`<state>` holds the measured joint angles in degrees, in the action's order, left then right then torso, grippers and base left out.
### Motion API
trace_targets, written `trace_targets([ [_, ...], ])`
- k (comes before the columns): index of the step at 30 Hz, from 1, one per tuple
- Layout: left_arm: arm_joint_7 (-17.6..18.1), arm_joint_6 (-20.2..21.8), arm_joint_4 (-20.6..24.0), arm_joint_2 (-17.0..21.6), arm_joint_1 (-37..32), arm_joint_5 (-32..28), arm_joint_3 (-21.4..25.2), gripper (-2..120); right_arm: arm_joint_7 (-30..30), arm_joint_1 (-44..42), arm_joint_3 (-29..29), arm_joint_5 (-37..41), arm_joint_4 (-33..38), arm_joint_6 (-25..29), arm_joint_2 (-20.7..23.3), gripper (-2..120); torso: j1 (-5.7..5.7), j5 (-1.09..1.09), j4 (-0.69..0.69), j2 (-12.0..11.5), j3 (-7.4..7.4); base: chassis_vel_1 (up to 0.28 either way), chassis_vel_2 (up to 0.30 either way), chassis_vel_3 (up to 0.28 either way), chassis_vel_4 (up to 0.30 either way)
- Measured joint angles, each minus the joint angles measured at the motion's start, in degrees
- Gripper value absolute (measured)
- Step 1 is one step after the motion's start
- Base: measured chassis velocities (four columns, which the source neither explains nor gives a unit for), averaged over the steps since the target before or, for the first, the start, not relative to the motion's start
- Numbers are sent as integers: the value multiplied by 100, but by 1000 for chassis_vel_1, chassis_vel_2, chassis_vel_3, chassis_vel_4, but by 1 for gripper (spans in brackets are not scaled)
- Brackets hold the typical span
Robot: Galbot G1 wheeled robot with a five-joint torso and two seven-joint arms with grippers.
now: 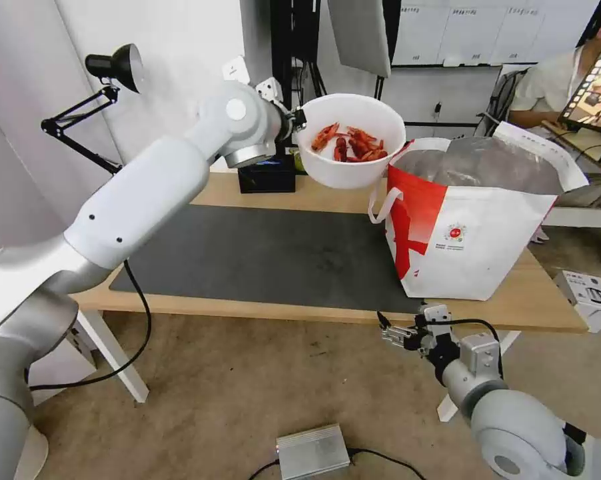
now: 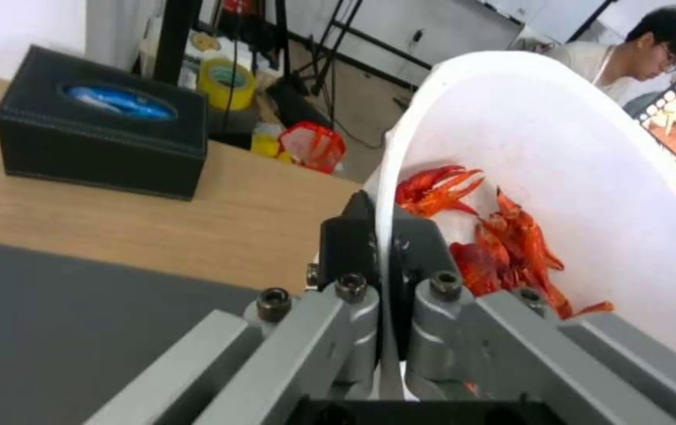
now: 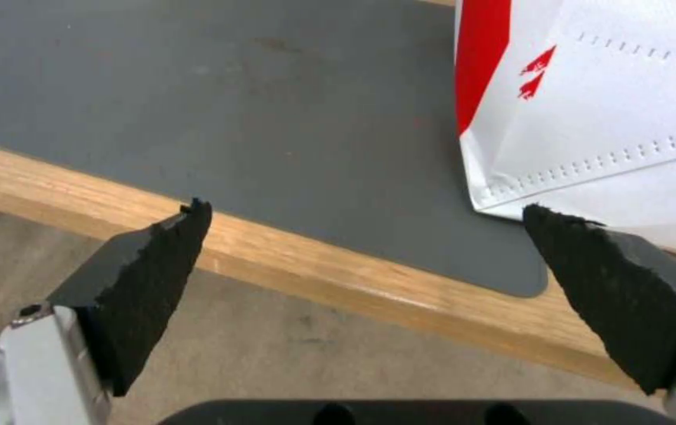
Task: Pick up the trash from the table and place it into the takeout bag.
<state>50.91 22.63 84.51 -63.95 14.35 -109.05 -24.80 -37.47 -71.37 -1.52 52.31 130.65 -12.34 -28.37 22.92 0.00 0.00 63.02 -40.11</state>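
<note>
The white round bowl (image 1: 351, 140) of red crayfish shells (image 1: 350, 143) is held in the air above the far part of the table (image 1: 267, 309), just beside the upper left edge of the takeout bag (image 1: 474, 220) and tilted so that its inside is seen from the head view. It is gripped at its rim by the left gripper (image 2: 389, 260), whose jaws are closed tightly on the thin white wall, one black pad (image 2: 347, 245) pressed against the outside and the other against the inside next to the shells. The takeout bag stands upright on the right part of the table, its mouth open and its silver lining exposed, with one corner resting on the dark grey mat (image 1: 260, 257). A black rectangular box (image 2: 102, 121) lies on the light wood behind the mat. The right gripper (image 1: 388, 331) is held low, off the table's near edge and below the bag, its jaws spread wide apart with nothing between them and nothing touched.
</note>
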Motion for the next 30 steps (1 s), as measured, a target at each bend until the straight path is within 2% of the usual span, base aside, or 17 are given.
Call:
trace_targets([
  [13,-17,7,-101,-10,387,-239,-179,0,0,0,0,0,0,0,0,100,0,0,0,0,0,0,0,0,0],
  [30,33,-20,-117,-466,620,-414,-372,0,0,0,0,0,0,0,0,100,0,0,0,0,0,0,0,0,0],
])
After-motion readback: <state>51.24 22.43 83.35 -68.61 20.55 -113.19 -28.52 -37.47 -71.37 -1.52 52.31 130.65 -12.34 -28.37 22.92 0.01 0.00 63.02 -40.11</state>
